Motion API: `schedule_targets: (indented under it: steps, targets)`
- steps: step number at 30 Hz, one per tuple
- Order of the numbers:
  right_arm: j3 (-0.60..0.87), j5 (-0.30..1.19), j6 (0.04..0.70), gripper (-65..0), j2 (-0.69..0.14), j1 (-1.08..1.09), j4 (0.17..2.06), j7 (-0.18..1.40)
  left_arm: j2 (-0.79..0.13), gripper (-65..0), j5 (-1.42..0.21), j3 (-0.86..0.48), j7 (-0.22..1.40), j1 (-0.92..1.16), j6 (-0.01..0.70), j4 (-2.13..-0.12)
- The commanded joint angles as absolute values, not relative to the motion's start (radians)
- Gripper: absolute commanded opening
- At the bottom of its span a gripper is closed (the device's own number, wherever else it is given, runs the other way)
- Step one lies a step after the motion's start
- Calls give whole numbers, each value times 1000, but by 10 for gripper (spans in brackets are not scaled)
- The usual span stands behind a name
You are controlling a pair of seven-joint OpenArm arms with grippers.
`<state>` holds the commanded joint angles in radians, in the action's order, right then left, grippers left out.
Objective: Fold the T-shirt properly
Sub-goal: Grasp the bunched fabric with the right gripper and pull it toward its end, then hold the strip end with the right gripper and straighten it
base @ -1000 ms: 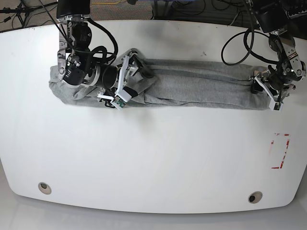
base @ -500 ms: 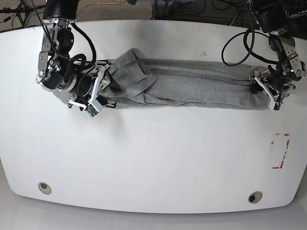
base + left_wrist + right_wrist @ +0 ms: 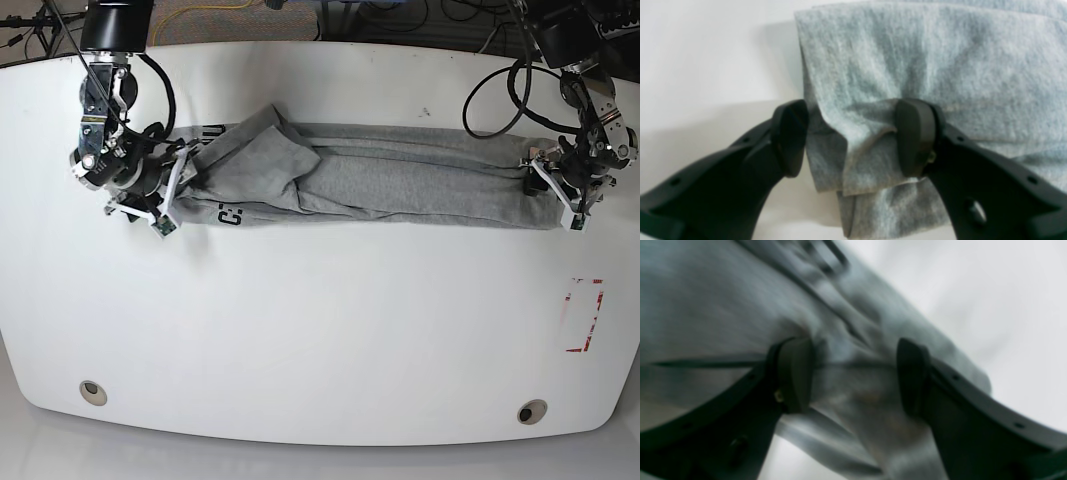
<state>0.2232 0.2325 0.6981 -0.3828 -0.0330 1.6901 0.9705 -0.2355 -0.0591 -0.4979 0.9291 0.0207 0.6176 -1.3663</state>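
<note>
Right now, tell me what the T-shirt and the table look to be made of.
T-shirt: soft knit, likely cotton; the left wrist view shows fuzzy heathered grey, matte, limp folds. Table: smooth, hard white surface, faintly glossy, possibly laminate; the exact material is unclear.

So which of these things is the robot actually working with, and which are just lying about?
Part of the job:
T-shirt
left gripper
right gripper

Just there:
red marking on the table
cables behind the table

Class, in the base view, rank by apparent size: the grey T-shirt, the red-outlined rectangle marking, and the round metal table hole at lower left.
1. Grey T-shirt
2. Red-outlined rectangle marking
3. Round metal table hole
</note>
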Motion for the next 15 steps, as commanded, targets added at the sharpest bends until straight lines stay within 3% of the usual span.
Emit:
schedule_targets:
  steps: [15]
  targets:
    - [300,263,698,-277,-536,-73,1699,970,-239,-260,-58,-498,929,21,618,-1366]
